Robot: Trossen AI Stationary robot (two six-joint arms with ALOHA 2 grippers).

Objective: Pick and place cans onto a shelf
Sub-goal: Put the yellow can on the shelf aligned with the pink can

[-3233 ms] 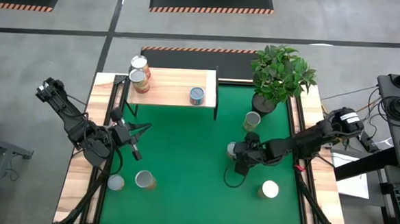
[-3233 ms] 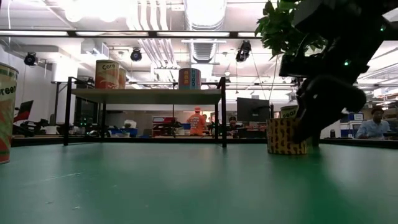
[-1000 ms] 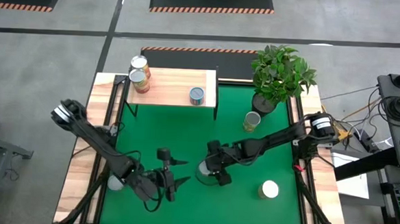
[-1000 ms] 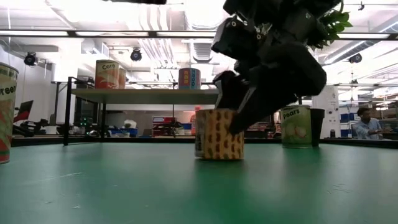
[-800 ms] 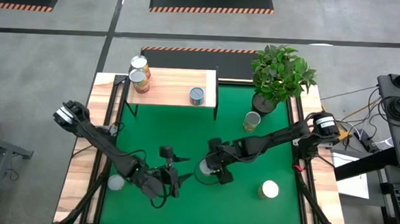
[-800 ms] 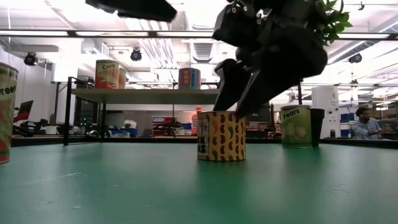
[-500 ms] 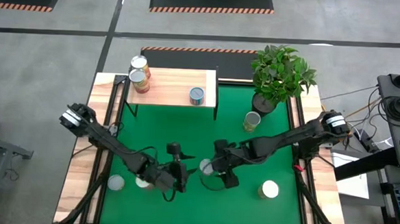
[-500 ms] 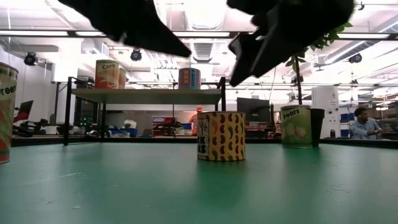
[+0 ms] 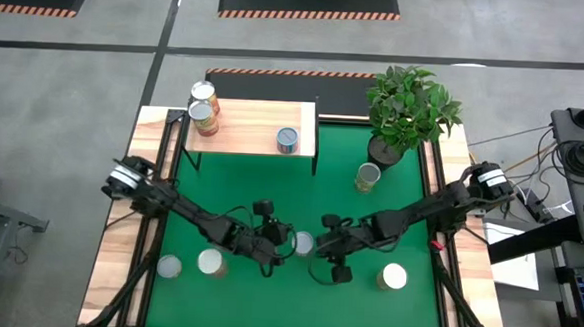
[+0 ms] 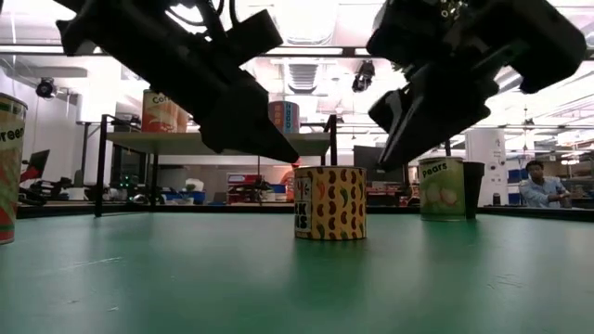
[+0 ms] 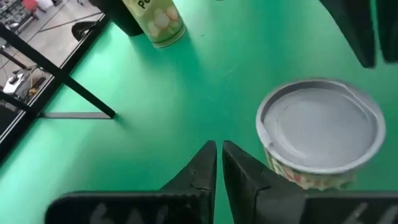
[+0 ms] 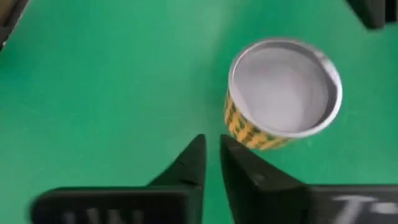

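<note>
A can (image 9: pixel 304 244) with a yellow bean-pattern label (image 10: pixel 329 202) stands upright on the green mat, mid table. My left gripper (image 9: pixel 282 246) sits shut just left of it, and in its wrist view the fingertips (image 11: pixel 219 148) lie beside the can's silvery top (image 11: pixel 320 127) with a gap. My right gripper (image 9: pixel 320 250) sits shut just right of it, fingertips (image 12: pixel 211 142) short of the can (image 12: pixel 283 90). In the low view both tips hover near the can's top edge. The shelf (image 9: pixel 254 126) at the far left carries three cans.
A pears can (image 9: pixel 368 176) stands by the dark plant pot (image 9: pixel 386 150) at the far right. Loose cans stand near left (image 9: pixel 169 267), (image 9: pixel 210 262) and near right (image 9: pixel 393 277). A green-labelled can (image 10: pixel 9 167) is close to the low camera.
My right gripper has let go of the bean-pattern can, risen off it, drawn back a little toward the table's right edge and shut. My left gripper has swung from the near left toward the can, come down and shut. The can stays standing on the mat.
</note>
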